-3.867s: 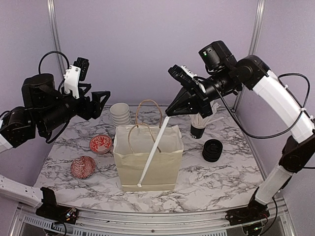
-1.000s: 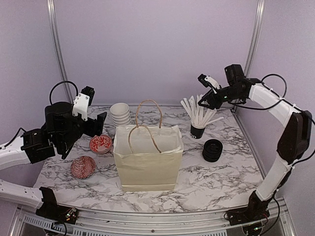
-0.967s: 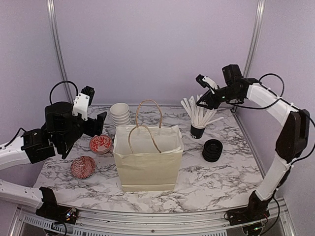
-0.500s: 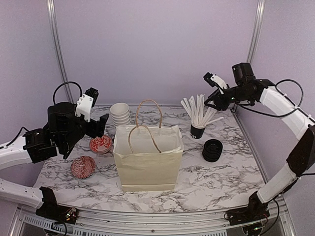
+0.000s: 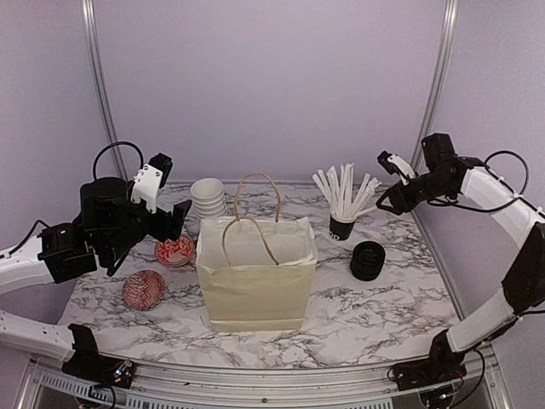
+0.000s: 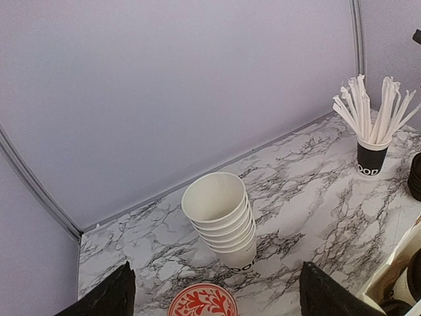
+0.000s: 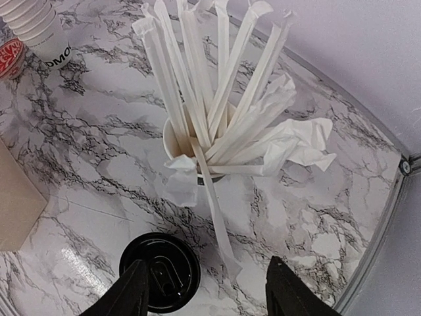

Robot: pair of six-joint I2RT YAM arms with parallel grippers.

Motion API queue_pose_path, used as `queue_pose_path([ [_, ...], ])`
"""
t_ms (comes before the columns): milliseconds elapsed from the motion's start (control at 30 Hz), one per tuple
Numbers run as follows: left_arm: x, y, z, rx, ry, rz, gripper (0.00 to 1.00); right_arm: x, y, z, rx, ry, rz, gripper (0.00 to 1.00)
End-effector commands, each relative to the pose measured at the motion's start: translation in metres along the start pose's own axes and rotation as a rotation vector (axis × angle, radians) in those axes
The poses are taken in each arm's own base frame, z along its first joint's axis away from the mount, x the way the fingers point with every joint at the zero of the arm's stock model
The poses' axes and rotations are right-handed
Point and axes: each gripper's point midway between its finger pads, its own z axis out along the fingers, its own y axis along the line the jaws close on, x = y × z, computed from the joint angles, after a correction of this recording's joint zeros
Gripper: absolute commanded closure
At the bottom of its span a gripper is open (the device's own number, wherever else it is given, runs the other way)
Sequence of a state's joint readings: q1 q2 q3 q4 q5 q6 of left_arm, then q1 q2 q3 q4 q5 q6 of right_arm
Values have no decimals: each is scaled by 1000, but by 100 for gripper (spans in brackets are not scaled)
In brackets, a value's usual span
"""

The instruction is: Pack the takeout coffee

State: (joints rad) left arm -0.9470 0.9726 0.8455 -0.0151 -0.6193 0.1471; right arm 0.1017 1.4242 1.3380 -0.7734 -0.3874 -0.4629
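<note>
No takeout coffee shows plainly. In the left wrist view a black round shape over something white [image 6: 413, 284] peeks from the bag's mouth, too cut off to name. The cream paper bag [image 5: 255, 277] stands upright mid-table with its handles up. My left gripper [image 5: 176, 218] [image 6: 217, 301] hovers open left of the bag, above a red bowl [image 6: 202, 301]. My right gripper [image 5: 389, 194] [image 7: 209, 293] hangs open and empty at the back right. It is above the marble between the black cup of stirrers [image 7: 197, 148] and a stack of black lids [image 7: 160, 270].
Lidless stacked white cups [image 5: 207, 198] [image 6: 223, 217] stand behind the bag's left side. Two red patterned bowls [image 5: 174, 250] [image 5: 143, 290] lie left of the bag. The stirrer cup [image 5: 342, 223] and the lid stack [image 5: 368, 260] sit to its right. Walls and frame posts close the back.
My right arm has swung right, away from above the stirrer cup, and its jaws have widened. The stirrer it held over the bag earlier is gone. The left gripper has moved lower.
</note>
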Motion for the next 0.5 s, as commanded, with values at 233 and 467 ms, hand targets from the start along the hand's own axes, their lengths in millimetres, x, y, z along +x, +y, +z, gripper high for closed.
queue_pose_path([
  [233,-7,4,-7,13,-19,3,13,3,-19,21,11,41,71,50],
  [467,-4,2,-5,16,-9,13,13,-3,-18,24,-16,22,75,73],
])
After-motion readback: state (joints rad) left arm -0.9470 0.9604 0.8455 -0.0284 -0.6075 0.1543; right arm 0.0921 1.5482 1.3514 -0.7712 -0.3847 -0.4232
